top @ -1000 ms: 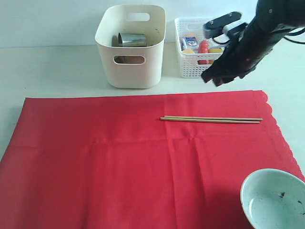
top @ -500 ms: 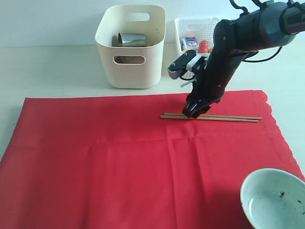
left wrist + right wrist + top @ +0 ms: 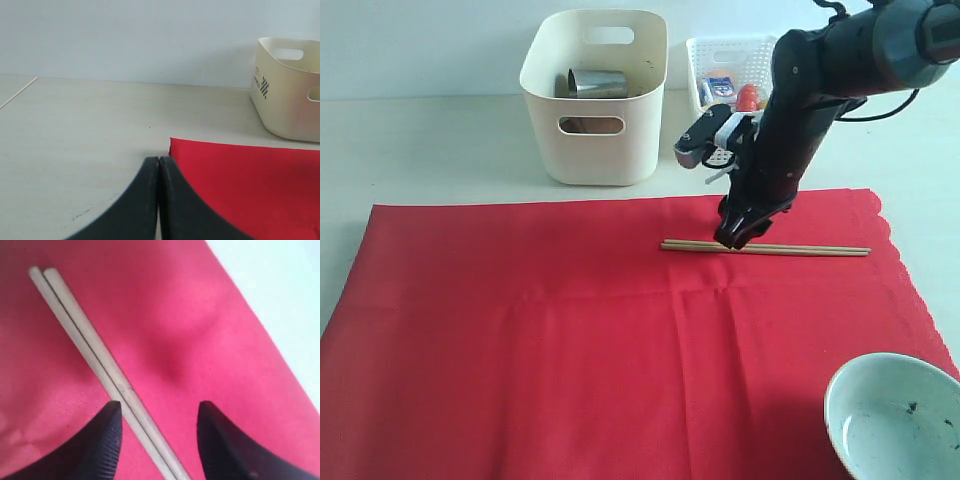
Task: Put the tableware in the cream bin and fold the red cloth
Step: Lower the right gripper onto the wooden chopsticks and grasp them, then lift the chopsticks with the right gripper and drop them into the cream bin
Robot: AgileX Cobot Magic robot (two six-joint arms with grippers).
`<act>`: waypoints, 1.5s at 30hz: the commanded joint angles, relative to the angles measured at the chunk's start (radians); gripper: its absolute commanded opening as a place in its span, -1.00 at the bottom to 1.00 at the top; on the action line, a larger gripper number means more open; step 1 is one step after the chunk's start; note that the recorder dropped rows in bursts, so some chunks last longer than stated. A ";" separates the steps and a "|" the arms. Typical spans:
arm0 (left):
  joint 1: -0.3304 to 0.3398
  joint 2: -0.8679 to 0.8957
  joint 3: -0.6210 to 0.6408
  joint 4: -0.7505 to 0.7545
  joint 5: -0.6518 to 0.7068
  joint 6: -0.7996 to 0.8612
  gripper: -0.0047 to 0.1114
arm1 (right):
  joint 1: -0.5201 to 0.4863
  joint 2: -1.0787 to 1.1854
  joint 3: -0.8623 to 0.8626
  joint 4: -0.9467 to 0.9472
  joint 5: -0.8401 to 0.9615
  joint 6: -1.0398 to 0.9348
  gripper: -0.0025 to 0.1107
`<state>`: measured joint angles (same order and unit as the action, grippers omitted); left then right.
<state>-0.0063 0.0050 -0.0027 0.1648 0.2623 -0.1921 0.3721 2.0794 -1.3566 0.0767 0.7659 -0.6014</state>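
Right wrist view shows my right fingers part open, straddling the pair of wooden chopsticks on the red cloth, gripping nothing. My left fingers are pressed together, empty, above the surface by the cloth's corner.

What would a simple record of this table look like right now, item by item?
red cloth: spread flat, unfolded
right gripper: open, jaws down astride the pair of wooden chopsticks
left gripper: shut, by the cloth's corner
cream bin: holds a steel cup
pale bowl: on the cloth's corner
white lattice basket: beside the bin, food inside
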 commanded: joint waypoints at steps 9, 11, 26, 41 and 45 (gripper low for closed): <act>-0.008 -0.005 0.003 0.003 -0.006 0.001 -0.88 | 0.001 0.049 0.002 -0.034 0.077 -0.052 -0.16; -0.008 -0.005 0.003 0.003 -0.006 0.001 -0.88 | 0.001 0.049 0.002 -0.065 0.077 -0.052 -0.24; -0.008 -0.005 0.003 0.003 -0.006 0.001 -0.88 | 0.001 0.000 0.002 -0.095 0.107 -0.052 -0.96; -0.008 -0.005 0.003 0.003 -0.006 0.001 -0.88 | 0.001 -0.229 -0.010 0.159 -0.104 -0.113 -0.96; -0.008 -0.005 0.003 0.003 -0.006 0.001 -0.88 | 0.001 -0.239 -0.072 0.278 -0.256 -0.113 -0.96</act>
<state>-0.0063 0.0050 -0.0027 0.1648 0.2623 -0.1921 0.3721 1.8557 -1.3864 0.2659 0.6315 -0.7009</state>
